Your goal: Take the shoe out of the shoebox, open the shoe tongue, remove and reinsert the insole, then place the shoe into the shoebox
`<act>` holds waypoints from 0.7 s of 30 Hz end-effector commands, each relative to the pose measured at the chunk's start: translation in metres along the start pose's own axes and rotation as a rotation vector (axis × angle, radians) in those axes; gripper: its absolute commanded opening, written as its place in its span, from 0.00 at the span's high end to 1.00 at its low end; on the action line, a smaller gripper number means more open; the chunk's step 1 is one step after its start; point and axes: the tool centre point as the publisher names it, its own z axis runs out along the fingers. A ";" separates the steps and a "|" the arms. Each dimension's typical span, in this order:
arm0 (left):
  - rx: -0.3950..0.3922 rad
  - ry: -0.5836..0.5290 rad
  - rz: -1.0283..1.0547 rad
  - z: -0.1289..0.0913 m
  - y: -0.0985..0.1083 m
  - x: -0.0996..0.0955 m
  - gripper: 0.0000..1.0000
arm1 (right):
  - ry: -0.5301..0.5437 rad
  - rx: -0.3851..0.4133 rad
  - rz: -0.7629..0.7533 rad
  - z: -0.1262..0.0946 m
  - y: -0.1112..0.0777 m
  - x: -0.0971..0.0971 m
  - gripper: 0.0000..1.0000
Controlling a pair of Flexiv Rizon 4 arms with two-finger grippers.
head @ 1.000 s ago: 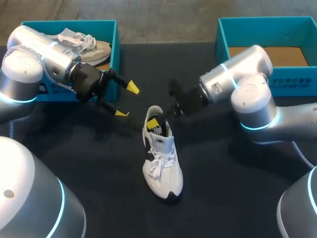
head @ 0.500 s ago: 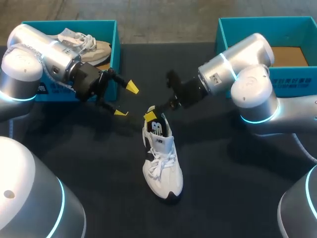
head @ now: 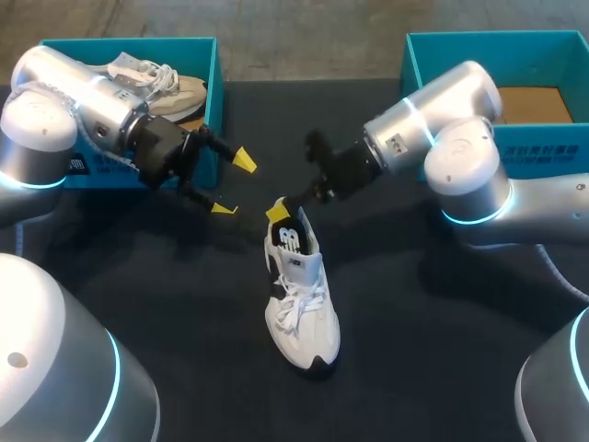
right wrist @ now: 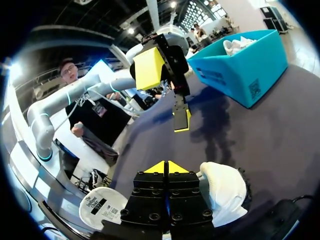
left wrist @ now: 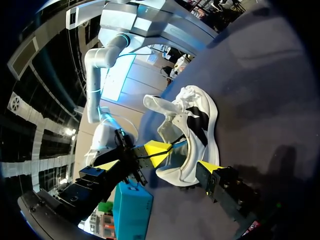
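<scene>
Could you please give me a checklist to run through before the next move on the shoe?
1. White sneaker out of its box, standing on the black table: ok.
2. Left pincer open and clear of the sneaker: ok.
3. Right pincer shut, at the sneaker's heel opening: ok.
4. Right pincer actually gripping part of the sneaker: cannot tell.
5. Insole position inside the sneaker: cannot tell.
6. Teal cardboard shoebox on the right, empty for the return: ok.

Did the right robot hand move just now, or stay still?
Yes. The right gripper pulled back from the opening of the white shoe to its heel edge, toward the far side of the table.
</scene>
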 end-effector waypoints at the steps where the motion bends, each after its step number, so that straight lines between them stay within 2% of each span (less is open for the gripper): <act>1: -0.001 0.005 0.000 0.000 -0.001 -0.002 0.00 | 0.009 0.004 0.004 0.006 -0.001 -0.004 1.00; 7: 0.004 0.008 0.001 0.001 0.000 -0.001 0.00 | -0.021 -0.010 -0.008 0.001 0.003 0.002 1.00; 10: 0.004 0.007 0.002 0.001 -0.001 0.000 0.00 | -0.026 -0.010 -0.011 0.000 0.005 0.002 0.82; 12: 0.005 0.007 0.003 0.001 -0.001 0.000 0.00 | -0.030 -0.010 -0.014 0.000 0.007 0.001 0.64; 18: -0.006 -0.003 0.000 -0.001 -0.001 0.005 0.00 | -0.053 -0.003 -0.045 0.000 0.017 0.006 0.59; 21: -0.003 -0.001 -0.004 0.000 -0.003 0.007 0.00 | -0.079 -0.011 -0.061 -0.003 0.022 0.008 0.59</act>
